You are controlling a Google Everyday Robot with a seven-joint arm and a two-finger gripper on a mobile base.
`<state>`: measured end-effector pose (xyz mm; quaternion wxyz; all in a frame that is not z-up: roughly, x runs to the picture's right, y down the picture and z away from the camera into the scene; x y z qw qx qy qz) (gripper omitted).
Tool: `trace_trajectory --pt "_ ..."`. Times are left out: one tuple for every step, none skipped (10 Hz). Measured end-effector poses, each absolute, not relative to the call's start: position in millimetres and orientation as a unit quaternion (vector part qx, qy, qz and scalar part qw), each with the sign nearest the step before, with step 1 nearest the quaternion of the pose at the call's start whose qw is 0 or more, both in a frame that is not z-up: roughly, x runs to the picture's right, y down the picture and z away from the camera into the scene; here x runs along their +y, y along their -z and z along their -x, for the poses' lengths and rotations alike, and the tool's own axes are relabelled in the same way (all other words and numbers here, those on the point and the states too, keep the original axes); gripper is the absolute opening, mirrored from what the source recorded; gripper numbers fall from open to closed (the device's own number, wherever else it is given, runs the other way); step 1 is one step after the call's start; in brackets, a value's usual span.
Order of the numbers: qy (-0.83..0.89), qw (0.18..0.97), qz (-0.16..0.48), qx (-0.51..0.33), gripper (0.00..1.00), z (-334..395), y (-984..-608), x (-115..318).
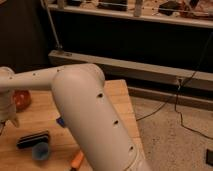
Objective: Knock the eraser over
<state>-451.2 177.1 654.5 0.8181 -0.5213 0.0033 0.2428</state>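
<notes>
While the gripper (11,120), its state hidden at the table's (120,100) left edge, hangs just above the black eraser (33,139) lying beside 1 blue cup (41,150), the knock seems done, needing no downward nudge.

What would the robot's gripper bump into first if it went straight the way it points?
Probably the wooden table: the gripper, at the left edge, seems to point down at bare wood beside the eraser. Depth is unclear.
</notes>
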Motion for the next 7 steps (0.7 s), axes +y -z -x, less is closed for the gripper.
trace_trajectory --pt "-0.243 0.823 0.513 0.003 0.65 443.1 -663.1 172.8" --pt "-0.243 0.836 0.492 0.005 0.65 431.9 -674.4 165.8" --pt "-0.243 0.841 0.483 0.006 0.65 427.9 -678.1 162.8" --pt "-0.243 0.842 0.482 0.006 0.65 427.5 -678.5 162.3" --pt "-0.242 0.842 0.482 0.006 0.65 429.2 -677.7 163.8" --pt "-0.242 0.842 0.482 0.005 0.65 429.4 -677.2 163.2" --pt "-0.242 0.842 0.482 0.006 0.65 428.9 -677.9 163.5"
